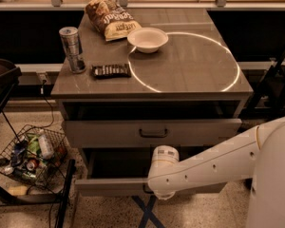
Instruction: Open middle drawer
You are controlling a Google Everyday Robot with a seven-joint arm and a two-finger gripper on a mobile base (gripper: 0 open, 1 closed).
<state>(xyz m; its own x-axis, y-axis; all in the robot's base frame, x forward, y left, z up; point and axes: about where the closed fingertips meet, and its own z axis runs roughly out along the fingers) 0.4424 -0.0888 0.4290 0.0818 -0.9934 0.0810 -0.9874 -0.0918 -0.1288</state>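
Gripper (157, 194) low at the middle drawer (109, 186), whose front is matt grey metal. Smooth white plastic shell on the arm (209, 165) behind it. Beyond the gripper there's a smooth tabletop (190, 65) with a soft sheen, a shiny metal can (72, 49) and a crinkly glossy chip bag (110, 19).

The scene is dim and tinted a warm amber-brown throughout. Light falls from above onto the table (194, 80), where a thin bright ring of glare (232, 60) curves across the right half of its top. The bowl (147, 39) and the pale robot arm (213, 165) are the brightest surfaces, and the can (72, 49) carries a narrow highlight. The far wall behind the table is nearly black. Deep shadow fills the recess under the tabletop and the inside of the middle drawer (109, 186). The tool (154, 193), at that drawer's front beneath the arm's wrist, sits in shade. The near floor is moderately lit.
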